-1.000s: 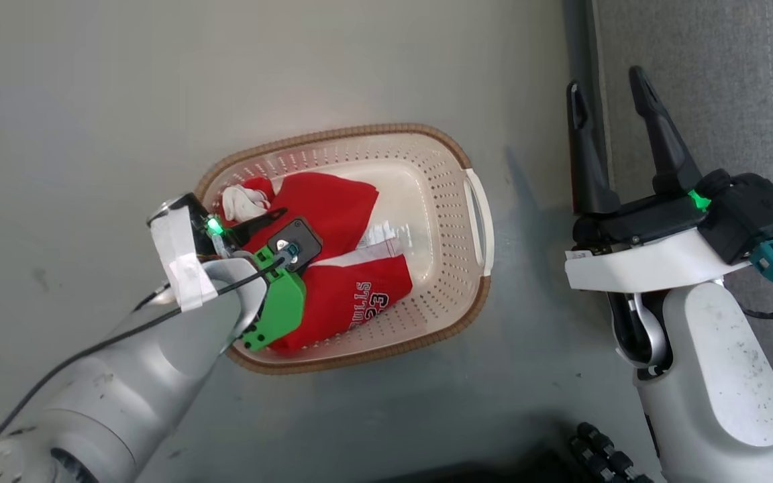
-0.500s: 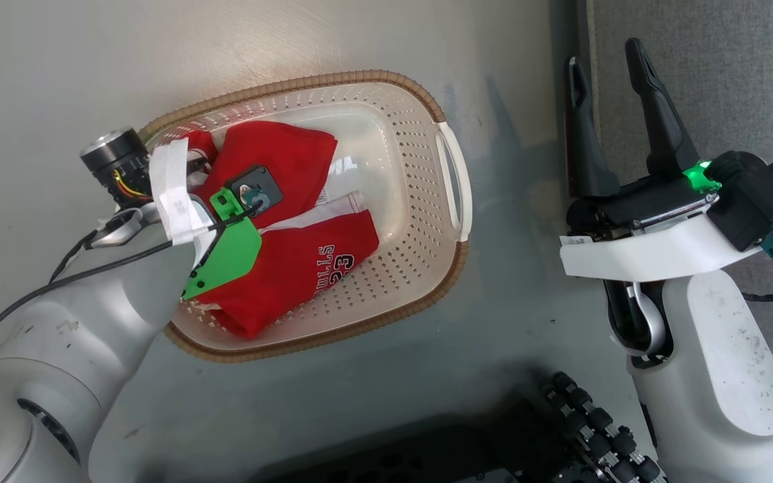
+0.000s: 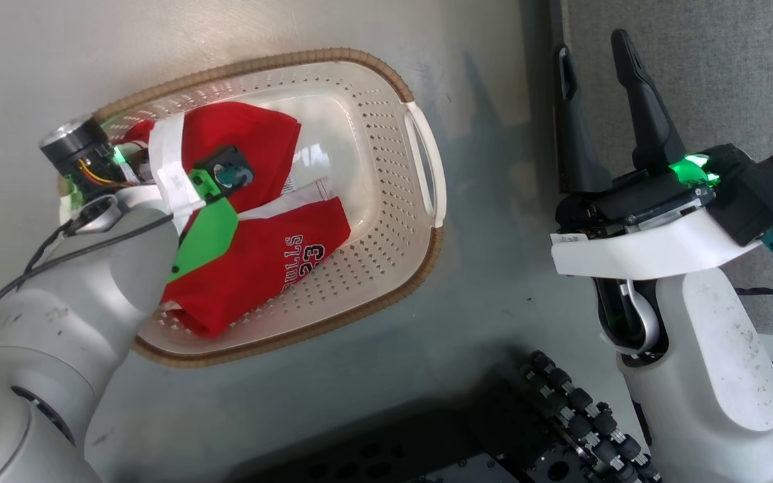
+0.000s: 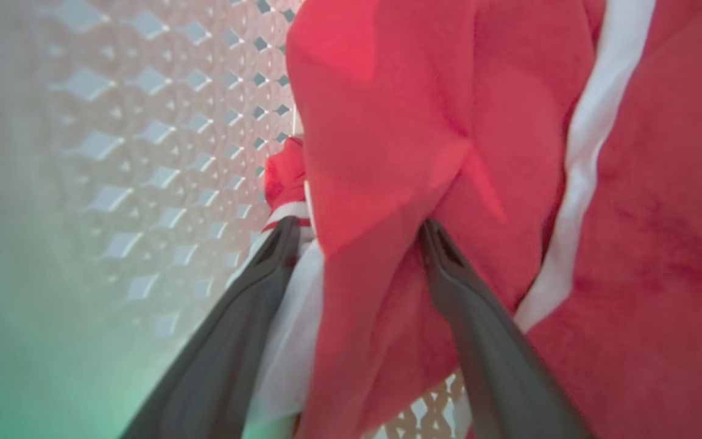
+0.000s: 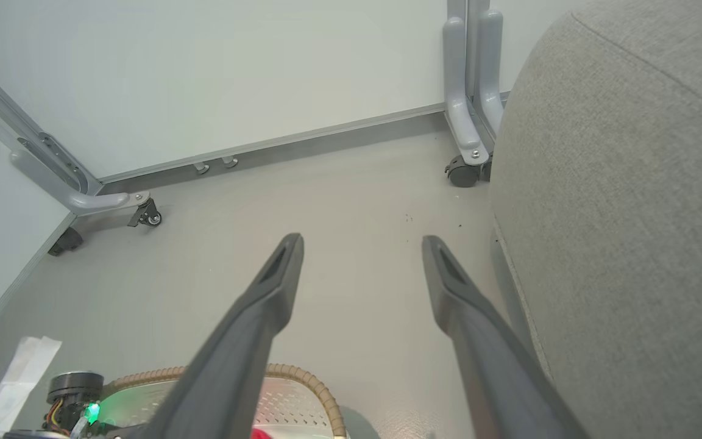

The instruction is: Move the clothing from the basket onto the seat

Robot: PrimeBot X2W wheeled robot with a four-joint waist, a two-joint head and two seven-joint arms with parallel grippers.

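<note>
Straddling a fold of the clothing [image 4: 387, 122], the left hand [image 4: 357, 235] stands open, apparently touching the cloth on both sides, down in the basket [image 3: 373, 268]. Grasping is the step in hand; next it must close, then lift. Further off, the right hand [image 3: 590, 43] hangs open beside the seat [image 3: 695, 67].

Lab-like test room: white partition panels [image 5: 235, 79] on castor feet [image 5: 464, 172], bare grey floor [image 5: 351, 201], grey sofa [image 5: 631, 244].
</note>
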